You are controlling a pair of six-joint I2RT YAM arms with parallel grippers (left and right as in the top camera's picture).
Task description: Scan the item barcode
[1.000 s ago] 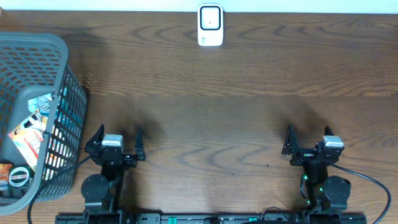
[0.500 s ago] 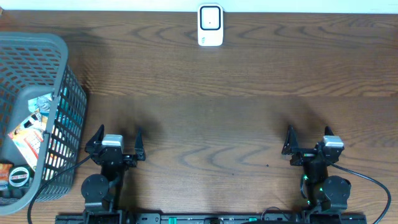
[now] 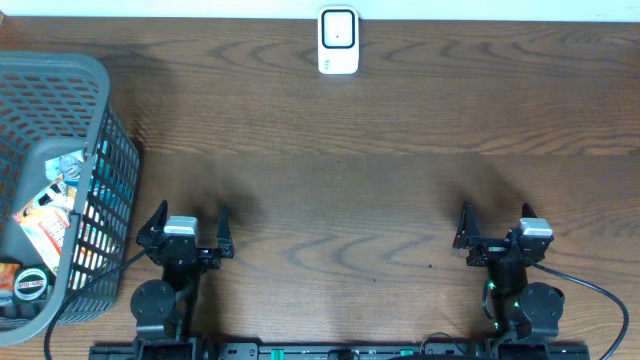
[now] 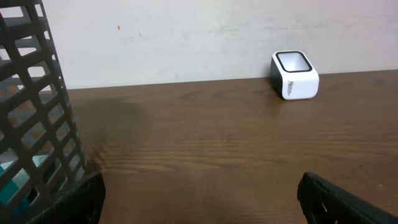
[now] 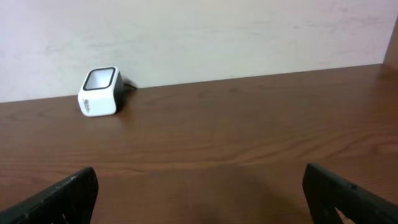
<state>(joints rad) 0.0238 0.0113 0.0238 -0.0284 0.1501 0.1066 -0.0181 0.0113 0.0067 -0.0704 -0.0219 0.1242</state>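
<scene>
Dark wood-grain worktop (image 3: 380,150) below a pale wall. A white barcode scanner (image 3: 338,41) stands at the middle of the far edge. A grey mesh basket (image 3: 50,100) at the far left holds packaged items (image 3: 45,215). The left tool (image 3: 190,225) and right tool (image 3: 497,232) sit at the near edge, both spread wide and empty, well apart from scanner and items.

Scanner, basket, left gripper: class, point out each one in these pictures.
scanner (image 3: 338,40): overhead view, middle of its white body.
basket (image 3: 55,62): overhead view, its grey far rim.
left gripper (image 3: 193,209): overhead view, midway between its open fingertips.
</scene>
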